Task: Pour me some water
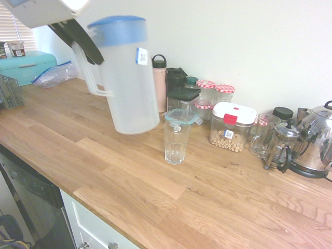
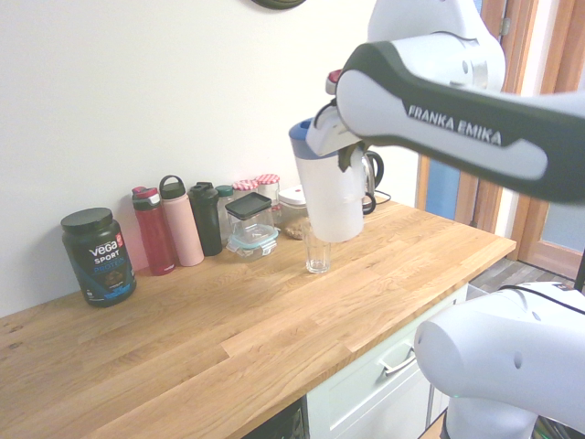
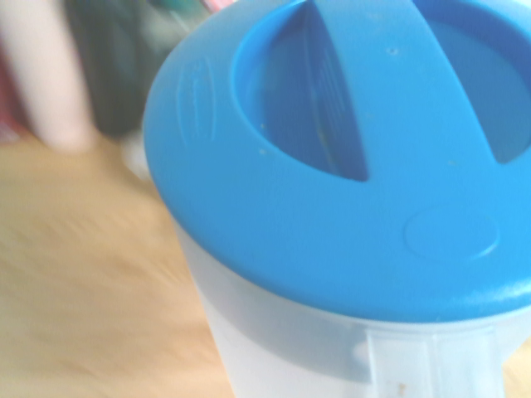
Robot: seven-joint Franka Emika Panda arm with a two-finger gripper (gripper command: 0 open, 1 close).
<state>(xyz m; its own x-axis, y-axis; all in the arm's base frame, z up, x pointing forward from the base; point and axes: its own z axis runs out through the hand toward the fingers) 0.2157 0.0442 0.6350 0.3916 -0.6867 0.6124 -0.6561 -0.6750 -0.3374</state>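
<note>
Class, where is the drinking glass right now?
In the first exterior view, the glass stands on the wooden counter just right of the raised jug, left of the cereal container.

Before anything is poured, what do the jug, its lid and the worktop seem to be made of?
The jug looks like frosted plastic: cloudy, slightly see-through walls. Its lid seems to be smooth blue plastic, semi-glossy, with moulded marks. The worktop appears to be light wood with a satin finish, showing grain and joined strips; solid or veneer, I cannot tell.
</note>
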